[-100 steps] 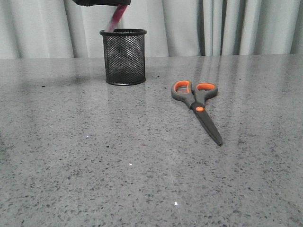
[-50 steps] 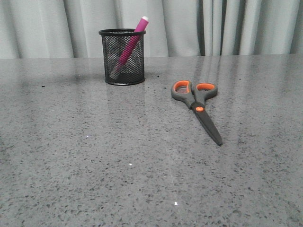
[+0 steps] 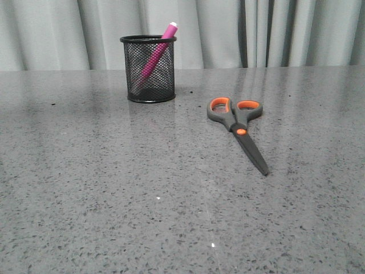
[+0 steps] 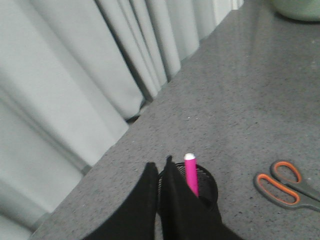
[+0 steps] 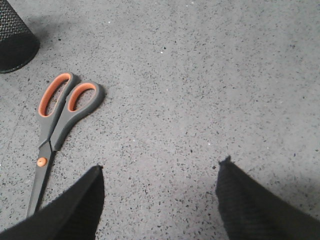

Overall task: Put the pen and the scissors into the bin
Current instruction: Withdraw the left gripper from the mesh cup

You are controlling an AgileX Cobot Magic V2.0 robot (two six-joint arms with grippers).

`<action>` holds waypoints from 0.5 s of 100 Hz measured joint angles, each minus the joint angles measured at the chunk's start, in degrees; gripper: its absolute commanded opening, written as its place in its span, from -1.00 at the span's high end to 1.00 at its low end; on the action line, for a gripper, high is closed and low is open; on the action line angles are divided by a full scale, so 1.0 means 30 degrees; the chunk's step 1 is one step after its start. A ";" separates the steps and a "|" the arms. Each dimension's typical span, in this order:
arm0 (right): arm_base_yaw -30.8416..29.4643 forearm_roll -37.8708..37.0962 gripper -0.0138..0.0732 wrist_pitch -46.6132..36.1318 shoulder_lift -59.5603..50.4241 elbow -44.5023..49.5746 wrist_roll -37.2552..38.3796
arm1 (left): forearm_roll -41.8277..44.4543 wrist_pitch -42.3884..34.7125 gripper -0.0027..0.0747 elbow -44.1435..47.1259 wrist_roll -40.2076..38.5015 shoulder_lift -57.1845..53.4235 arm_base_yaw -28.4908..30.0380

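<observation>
Released since a second ago, the pen (image 3: pixel 155 53) is seen leaning inside the bin (image 3: pixel 149 69). Left gripper (image 4: pixel 159 176) fingers are pressed together, right gripper (image 5: pixel 161 175) spread; scissors (image 3: pixel 237 129) lie flat to the bin's right.

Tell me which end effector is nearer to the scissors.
Right. The right end effector hovers open beside the scissors; the left end effector has drawn up and away from the mesh pen cup.

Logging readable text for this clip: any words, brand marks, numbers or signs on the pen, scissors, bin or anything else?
None can be read in any view.
Pen: plain magenta barrel, no print visible.
Scissors: grey and orange handles, no mark visible; the blades are too small to show any stamp.
Bin: bare black mesh, no label.
Table and curtain: no text or sign.
</observation>
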 measured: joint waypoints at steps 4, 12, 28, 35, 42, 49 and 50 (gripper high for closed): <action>0.0000 0.0032 -0.32 0.0067 0.0000 -0.0028 0.0000 | 0.0383 -0.0825 0.98 0.0800 -0.0349 -0.0793 0.0000; 0.0000 0.0075 -0.31 0.0463 0.0030 -0.0255 -0.0133 | 0.0606 -0.2997 0.98 0.2761 -0.0946 -0.2455 0.0000; 0.0576 0.0171 -0.31 0.1653 0.0490 -0.1546 -0.1146 | 0.0141 -0.7826 0.98 0.8674 -0.1688 -0.6652 0.0000; 0.1379 0.0215 -0.32 0.2318 0.1063 -0.2425 -0.1878 | -0.0429 -1.0037 0.98 1.1493 -0.1769 -0.8510 0.0000; 0.2414 0.0215 -0.31 0.3083 0.1843 -0.3348 -0.2479 | -0.1210 -1.1914 0.98 1.4075 -0.1847 -1.0217 0.0000; 0.3515 0.0265 -0.31 0.3773 0.2886 -0.4194 -0.2820 | -0.1781 -1.3259 0.98 1.6275 -0.1847 -1.1694 0.0011; 0.3624 0.0261 -0.32 0.3896 0.3001 -0.4355 -0.2848 | -0.1867 -1.3442 0.98 1.6661 -0.1847 -1.1824 0.0011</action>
